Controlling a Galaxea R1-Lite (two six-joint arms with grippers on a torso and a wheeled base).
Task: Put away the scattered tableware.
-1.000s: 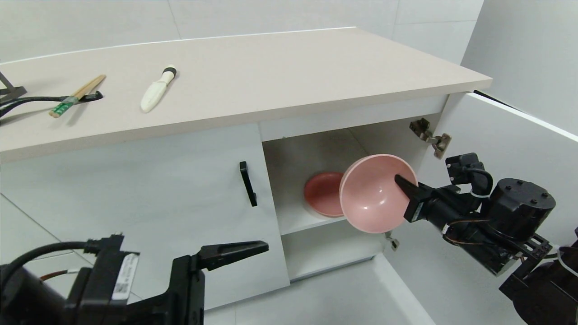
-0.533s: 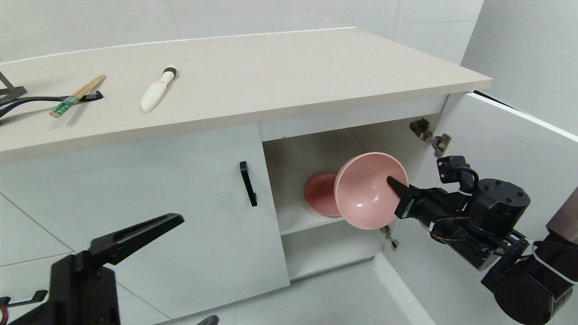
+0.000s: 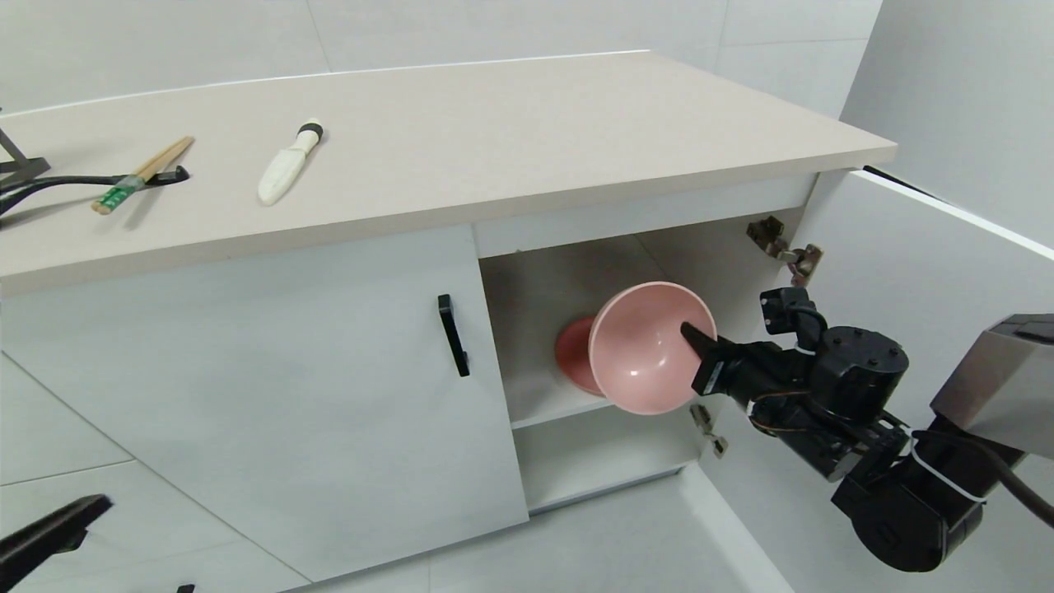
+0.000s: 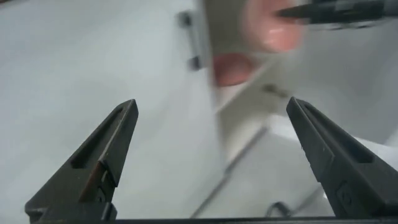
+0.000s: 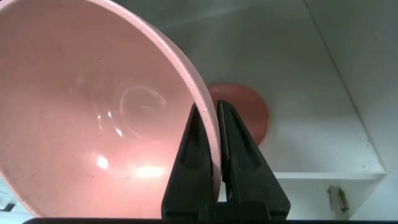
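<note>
- The pink bowl hung tipped on its side in the air. It was right at the mouth of the open cupboard, just above the shelf.
- The right gripper held the bowl by its rim. One finger was inside the bowl and one was outside, and they pinched tight on the thin edge.
- The bowl looked hard and smooth, and probably light. Whether it was plastic or china could not be told, so it might chip if it bumped the shelf.
- A smooth rim held by such a small pinch could slip or swing. The rim was likely the best place to hold anyway, because the round body looked too wide to grab.
- Behind the bowl, a pink plate lay flat on the same shelf, partly hidden by it.
- The right cupboard door stood wide open beside the arm. The left door was shut, with a black handle.
- The left gripper was low down and well apart from the bowl. Its fingers were spread wide with nothing between them.
- On the counter lay chopsticks and a white tool, near each other.
</note>
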